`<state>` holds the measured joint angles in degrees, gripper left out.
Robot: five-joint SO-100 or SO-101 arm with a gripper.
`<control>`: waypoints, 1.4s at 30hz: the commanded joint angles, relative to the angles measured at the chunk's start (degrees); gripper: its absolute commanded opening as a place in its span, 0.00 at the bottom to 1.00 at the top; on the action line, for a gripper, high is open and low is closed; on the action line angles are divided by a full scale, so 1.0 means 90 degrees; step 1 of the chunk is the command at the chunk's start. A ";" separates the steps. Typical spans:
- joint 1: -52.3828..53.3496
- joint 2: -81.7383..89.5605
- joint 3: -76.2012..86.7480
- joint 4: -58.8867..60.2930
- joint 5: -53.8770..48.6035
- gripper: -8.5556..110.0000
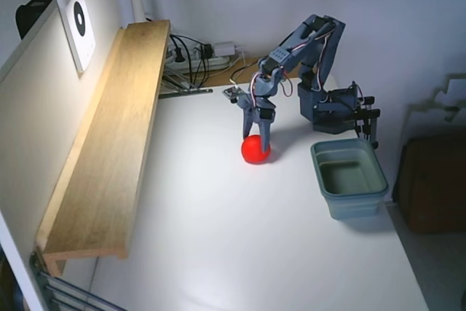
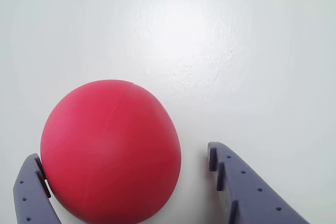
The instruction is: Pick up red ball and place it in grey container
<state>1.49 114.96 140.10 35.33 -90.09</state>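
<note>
The red ball (image 1: 255, 150) rests on the white table, left of the grey container (image 1: 354, 205), which stands empty near the table's right edge. My gripper (image 1: 256, 137) reaches down over the ball from behind, and it is open. In the wrist view the ball (image 2: 110, 153) fills the lower left, sitting between the fingers of the gripper (image 2: 123, 156). The left finger (image 2: 29, 192) lies against the ball's side. The right finger (image 2: 247, 187) stands a short gap away from it.
A long wooden shelf (image 1: 109, 143) runs along the left wall. Cables and a power strip (image 1: 196, 60) lie at the back. The arm's base (image 1: 331, 107) is clamped just behind the container. The table's right edge (image 1: 408, 267) drops off beside the container.
</note>
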 commanded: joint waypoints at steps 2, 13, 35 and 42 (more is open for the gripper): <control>0.0082 -0.0183 0.0294 -0.0529 0.0010 0.39; 0.0082 -0.0578 0.0592 -0.1222 0.0010 0.27; 0.0082 -0.0510 0.0547 -0.1109 0.0010 0.27; 0.0082 0.0359 -0.0387 0.0694 0.0010 0.27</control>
<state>1.58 114.35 141.42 35.24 -90.18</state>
